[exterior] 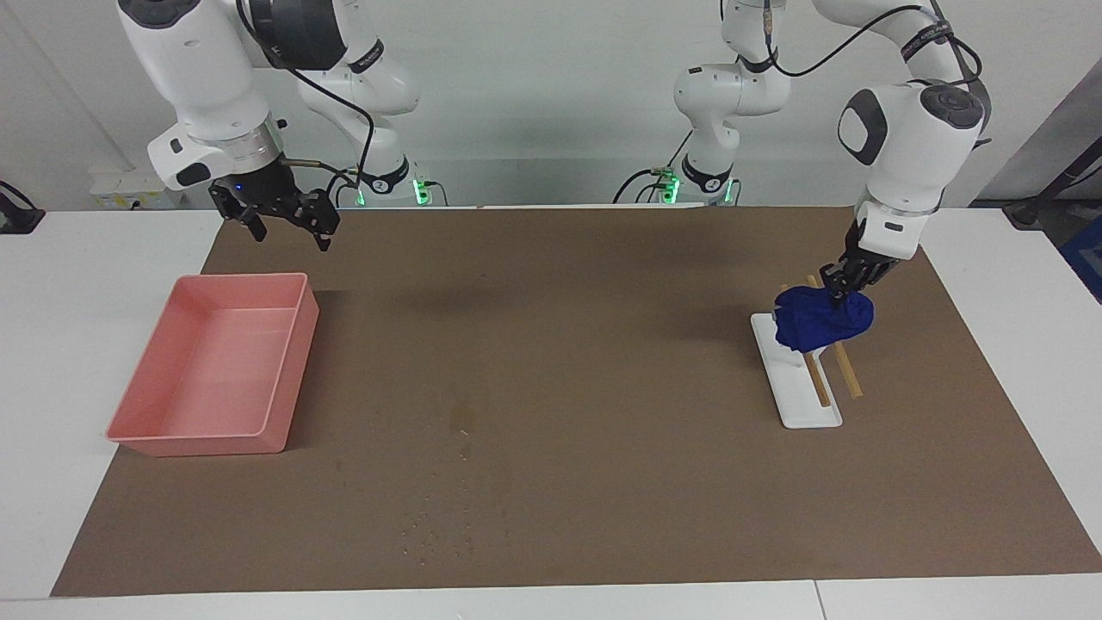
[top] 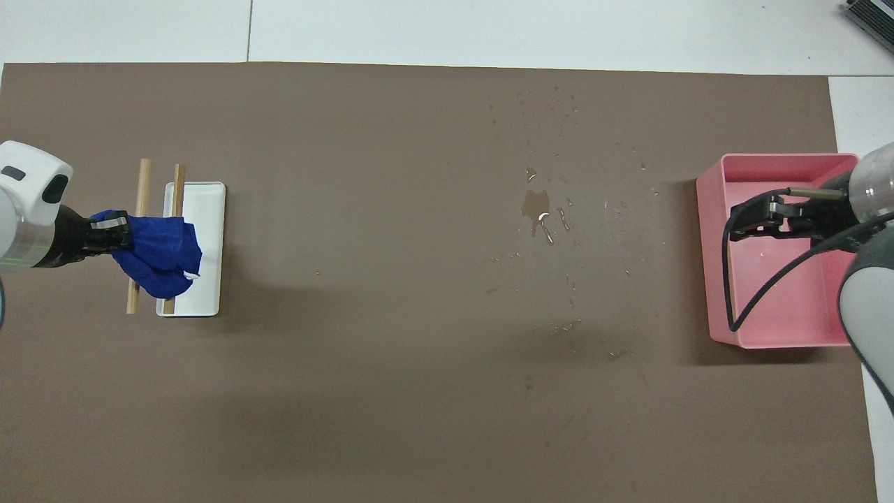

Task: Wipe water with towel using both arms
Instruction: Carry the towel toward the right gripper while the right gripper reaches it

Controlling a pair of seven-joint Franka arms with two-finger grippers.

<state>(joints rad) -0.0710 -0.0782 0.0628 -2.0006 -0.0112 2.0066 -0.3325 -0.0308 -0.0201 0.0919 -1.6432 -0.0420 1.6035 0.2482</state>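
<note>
Two risks: left gripper [exterior: 839, 286], fingers pinching bunched towel [exterior: 822, 320], could snag rack [exterior: 796, 379]; right gripper [exterior: 284, 220], fingers wide, waiting above bin [exterior: 215, 375]; could miss scattered water [top: 541, 209].

A round label with the numeral 2 sits on the right arm's base [exterior: 385, 182]. A similar round mark on the left arm's base [exterior: 711, 182] is too small to read, as is the lettering on the black wrist bands.

Left tool [exterior: 839, 284] lowered, fingers closed in a grip, right tool [exterior: 284, 220] raised, fingers spread, waiting
</note>
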